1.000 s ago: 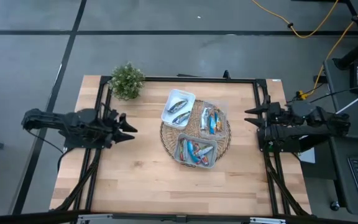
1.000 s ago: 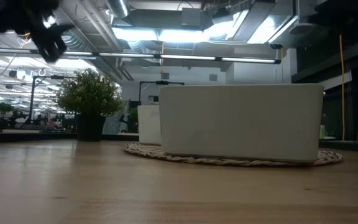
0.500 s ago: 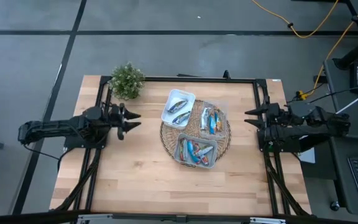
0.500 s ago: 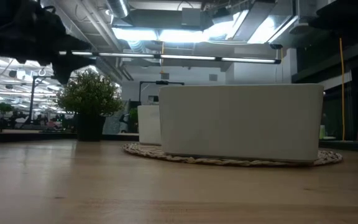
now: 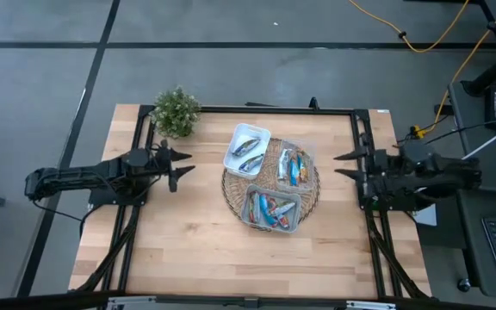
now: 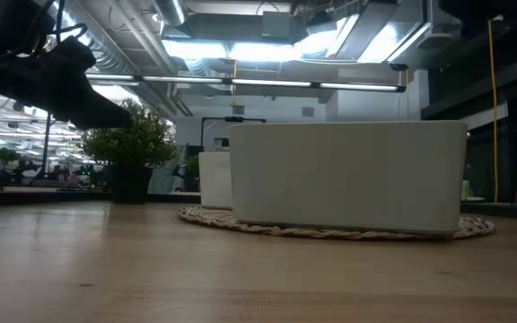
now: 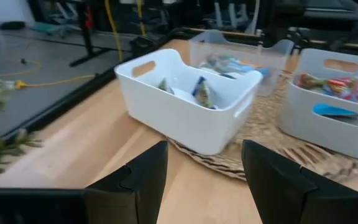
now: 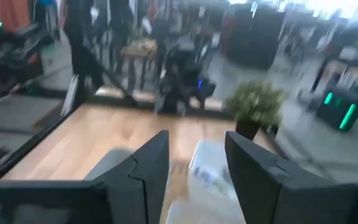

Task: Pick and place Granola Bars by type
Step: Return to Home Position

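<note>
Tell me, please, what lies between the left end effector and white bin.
Only bare table and the rim of the mat, per the high view.

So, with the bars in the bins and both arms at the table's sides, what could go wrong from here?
1. The left gripper hangs open near the potted plant; a wide swing could knock it over.
2. The white bin seems to overhang the woven mat, so a brush from that gripper could tip it and spill its blue granola bars.
The right gripper, open at the table's right side, seems a lesser worry.
</note>
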`<state>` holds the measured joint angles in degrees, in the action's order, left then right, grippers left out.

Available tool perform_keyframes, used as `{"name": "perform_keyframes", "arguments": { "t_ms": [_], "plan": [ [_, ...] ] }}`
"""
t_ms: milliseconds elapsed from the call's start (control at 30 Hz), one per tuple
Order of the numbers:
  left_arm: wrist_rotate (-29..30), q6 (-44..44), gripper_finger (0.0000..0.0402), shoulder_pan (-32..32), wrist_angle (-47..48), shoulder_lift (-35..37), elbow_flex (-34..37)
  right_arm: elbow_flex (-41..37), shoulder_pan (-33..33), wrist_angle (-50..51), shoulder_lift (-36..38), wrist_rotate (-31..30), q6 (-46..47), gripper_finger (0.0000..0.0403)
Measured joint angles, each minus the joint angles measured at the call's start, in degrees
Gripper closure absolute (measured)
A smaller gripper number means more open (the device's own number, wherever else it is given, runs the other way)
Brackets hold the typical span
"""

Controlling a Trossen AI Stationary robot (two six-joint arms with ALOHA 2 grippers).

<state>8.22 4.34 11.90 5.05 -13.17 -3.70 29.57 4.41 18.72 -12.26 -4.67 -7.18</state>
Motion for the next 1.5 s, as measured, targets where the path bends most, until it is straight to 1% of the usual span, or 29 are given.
{"name": "perform_keyframes", "arguments": {
  "t_ms": [67, 167, 200, 300, 333, 400, 500, 567, 633, 767, 833, 1000, 1100, 1267, 1400, 1500],
  "plan": [
    [0.9, 0.5, 0.0204, 0.0, -0.2, 0.0, 0.0, -4.7, 0.0, -8.0, 0.1, -0.1, -1.8, 0.0243],
    [1.1, 1.5, 0.0207, 0.0, 0.1, 0.0, 0.0, -11.8, 0.0, -11.3, 0.5, 0.3, -0.4, 0.0243],
    [1.1, 1.7, 0.0207, 0.0, 0.5, 0.0, 0.0, -14.3, 0.0, -13.4, 0.6, 1.2, 0.7, 0.0243],
    [1.1, 1.9, 0.0206, 0.0, 1.3, 0.0, 0.0, -22.1, 0.0, -24.8, 1.4, 6.7, 3.0, 0.0243],
    [0.8, 1.9, 0.0206, 0.0, 1.2, 0.0, 0.0, -24.6, 0.0, -29.4, 1.5, 7.6, 3.6, 0.0243],
    [0.8, 1.9, 0.0206, 0.0, 1.2, 0.0, 0.0, -29.0, 0.0, -35.8, 2.0, 7.6, 3.9, 0.0243],
    [0.8, 1.9, 0.0207, 0.0, 1.2, 0.0, 0.0, -28.8, -0.3, -33.0, 2.3, 5.1, 3.0, 0.0243],
    [0.8, 1.9, 0.0206, 0.0, 1.2, -0.1, 0.0, -29.1, -1.1, -34.4, 2.9, 3.4, 1.3, 0.0243],
    [0.8, 1.9, 0.0206, 0.0, 1.2, -0.1, 0.0, -29.2, -2.2, -34.4, 3.8, 3.3, -0.5, 0.0243],
    [0.8, 1.9, 0.0207, 0.0, 1.2, -0.1, 0.0, -29.2, -4.7, -28.9, 5.6, 4.8, -0.6, 0.0243],
    [0.8, 1.9, 0.0206, 0.0, 1.2, -0.1, 0.0, -29.2, -5.8, -26.9, 6.6, 6.6, -0.9, 0.0243],
    [0.8, 1.9, 0.0207, 0.0, 1.2, -0.1, 0.0, -29.2, -8.2, -26.7, 9.5, 11.9, -4.9, 0.0243],
    [0.7, 1.9, 0.0206, 0.0, 1.2, -0.1, 0.0, -29.2, -9.6, -25.6, 10.9, 14.9, -5.3, 0.0243],
    [0.7, 1.9, 0.0207, 0.0, 1.2, -0.1, 0.0, -29.2, -11.0, -22.5, 11.7, 14.6, -5.1, 0.0243],
    [0.7, 1.9, 0.0206, 0.0, 1.2, -0.1, 0.0, -29.2, -11.1, -21.2, 11.5, 12.8, -1.8, 0.0243],
    [0.7, 1.9, 0.0207, 0.0, 1.2, -0.1, 0.0, -29.2, -11.1, -21.2, 11.5, 12.7, -0.3, 0.0243]
  ]
}}
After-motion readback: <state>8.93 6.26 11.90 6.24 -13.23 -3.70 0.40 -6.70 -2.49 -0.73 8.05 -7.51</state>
